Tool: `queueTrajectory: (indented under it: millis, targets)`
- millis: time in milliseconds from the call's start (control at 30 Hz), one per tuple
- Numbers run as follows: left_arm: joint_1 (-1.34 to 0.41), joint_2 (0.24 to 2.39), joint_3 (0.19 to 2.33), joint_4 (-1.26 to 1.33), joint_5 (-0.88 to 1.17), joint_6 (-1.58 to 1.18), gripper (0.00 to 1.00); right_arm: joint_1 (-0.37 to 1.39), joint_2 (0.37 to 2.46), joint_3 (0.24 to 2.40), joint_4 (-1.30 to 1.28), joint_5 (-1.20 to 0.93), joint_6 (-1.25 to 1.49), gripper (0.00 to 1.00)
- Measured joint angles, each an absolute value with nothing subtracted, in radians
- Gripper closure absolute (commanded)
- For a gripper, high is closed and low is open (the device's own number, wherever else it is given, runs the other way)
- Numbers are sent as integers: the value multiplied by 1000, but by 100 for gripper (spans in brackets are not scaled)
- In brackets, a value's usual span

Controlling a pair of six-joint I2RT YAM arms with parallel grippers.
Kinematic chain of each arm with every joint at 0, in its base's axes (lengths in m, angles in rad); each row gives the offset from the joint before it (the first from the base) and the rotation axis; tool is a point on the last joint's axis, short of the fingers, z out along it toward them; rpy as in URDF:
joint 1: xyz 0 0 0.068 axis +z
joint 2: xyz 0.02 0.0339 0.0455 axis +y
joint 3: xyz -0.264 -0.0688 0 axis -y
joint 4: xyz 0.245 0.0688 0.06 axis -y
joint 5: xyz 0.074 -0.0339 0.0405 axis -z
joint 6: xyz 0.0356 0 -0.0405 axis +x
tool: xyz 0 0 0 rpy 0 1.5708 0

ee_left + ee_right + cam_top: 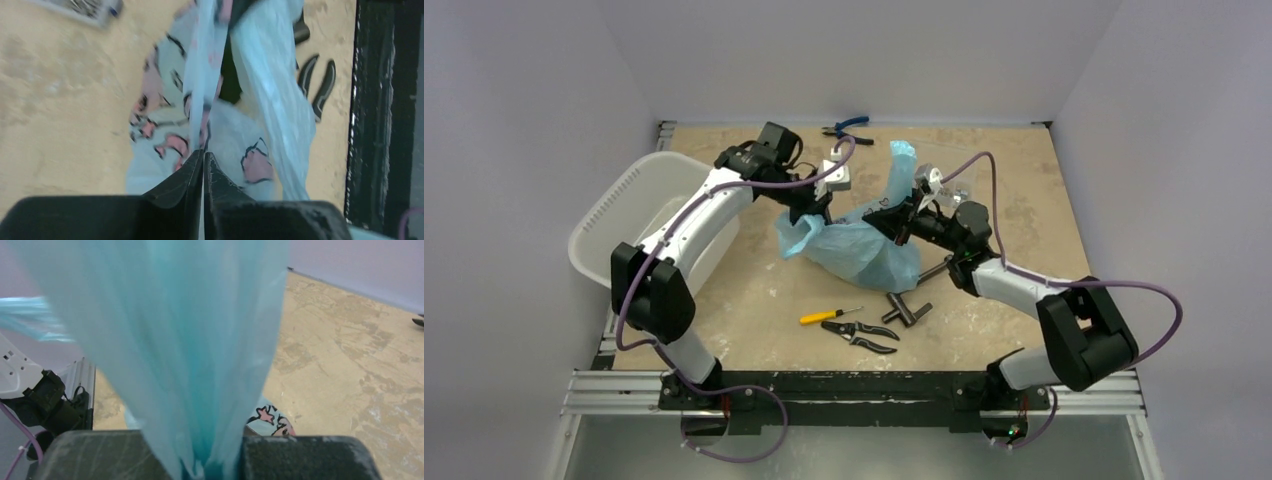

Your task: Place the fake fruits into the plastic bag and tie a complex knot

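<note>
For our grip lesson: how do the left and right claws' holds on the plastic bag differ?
The left claw pinches a thin strip; the right claw clamps a thick gather. Left claw's film shows pink print; right claw's looks plain blue. Both grip the plastic bag.

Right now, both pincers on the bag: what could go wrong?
1. The left pincer pinches only a thin strip of the plastic bag; a pull could slip it free or tear the film.
2. The right pincer clamps a bunched flap, and film fills most of its wrist view, so tying can't be checked there.
3. The pliers and T-handle tool lie close to the bag; dragging it could snag them.
</note>
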State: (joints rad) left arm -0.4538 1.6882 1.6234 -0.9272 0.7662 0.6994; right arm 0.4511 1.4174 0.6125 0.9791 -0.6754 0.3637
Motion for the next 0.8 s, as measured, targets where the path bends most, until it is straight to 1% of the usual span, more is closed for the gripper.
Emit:
queueTrajectory:
  millis: [133, 233, 267, 300, 333, 367, 400, 433, 500, 567, 800]
  targets:
    - [-429, 1661, 1446, -968, 759, 808, 100, 426, 1374, 594, 932, -668, 424, 100]
    - [-432, 1657, 1413, -986, 765, 815, 100, 422, 1351, 574, 933, -665, 459, 100]
    - [-433, 1656, 1414, -981, 771, 813, 100, 422, 1350, 570, 934, -664, 471, 93]
    - [-433, 1652, 1414, -973, 778, 808, 100, 422, 1350, 567, 933, -664, 480, 75]
    - [-433, 1645, 1414, -965, 782, 803, 100, 422, 1350, 566, 932, -664, 491, 53]
    - [-433, 1639, 1414, -956, 784, 797, 100, 422, 1350, 566, 931, -663, 503, 43]
    - [-433, 1630, 1415, -945, 786, 795, 100, 422, 1350, 566, 932, -663, 518, 37]
    - [-434, 1622, 1416, -939, 789, 793, 100, 422, 1350, 567, 934, -662, 528, 33]
    - [-435, 1610, 1422, -929, 793, 786, 100, 422, 1351, 570, 939, -662, 551, 30]
    - [-439, 1605, 1424, -920, 797, 783, 100, 424, 1357, 577, 949, -648, 580, 29]
    - [-480, 1598, 1415, -903, 798, 807, 100, 447, 1415, 622, 976, -523, 651, 38]
